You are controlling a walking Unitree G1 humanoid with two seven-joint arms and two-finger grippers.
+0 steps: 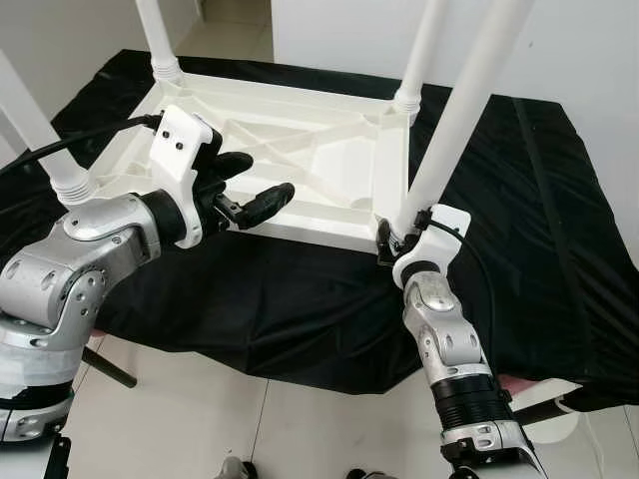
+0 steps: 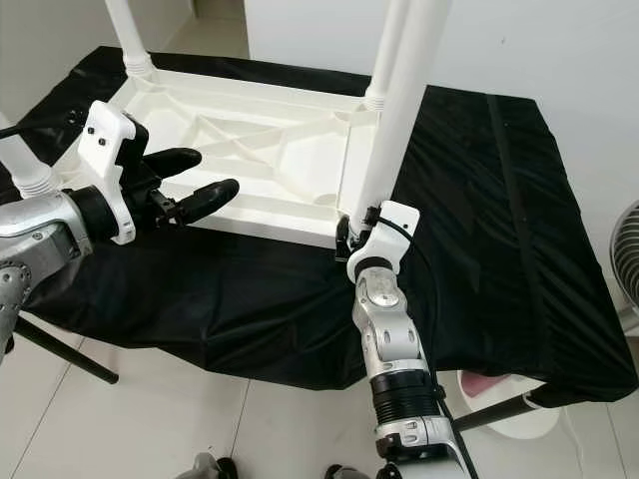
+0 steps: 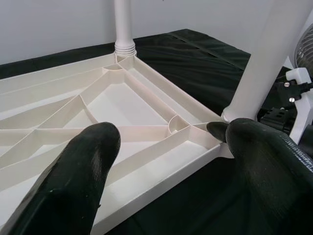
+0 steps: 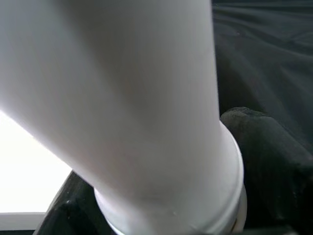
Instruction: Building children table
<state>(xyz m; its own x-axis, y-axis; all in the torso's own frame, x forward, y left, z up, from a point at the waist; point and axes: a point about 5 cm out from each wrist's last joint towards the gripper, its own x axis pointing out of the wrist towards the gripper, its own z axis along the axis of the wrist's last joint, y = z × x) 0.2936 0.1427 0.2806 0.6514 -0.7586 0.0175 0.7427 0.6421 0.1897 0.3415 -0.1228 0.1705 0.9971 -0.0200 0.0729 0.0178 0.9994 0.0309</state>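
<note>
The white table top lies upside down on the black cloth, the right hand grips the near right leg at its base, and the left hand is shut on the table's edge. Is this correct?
Not fully. The left hand is open and holds nothing; in the left eye view its fingers hang spread above the table top. The rest is right: the top lies upside down on the black cloth, and the right hand grips the near right leg at its base.

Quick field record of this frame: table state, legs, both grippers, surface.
table top: white table top lying upside down, ribbed underside up
legs: four white legs standing up from the corners
right gripper: right gripper shut on the near right leg, low by its base
left gripper: left gripper open, held above the table top's near edge, holding nothing
surface: black cloth under the table top
</note>
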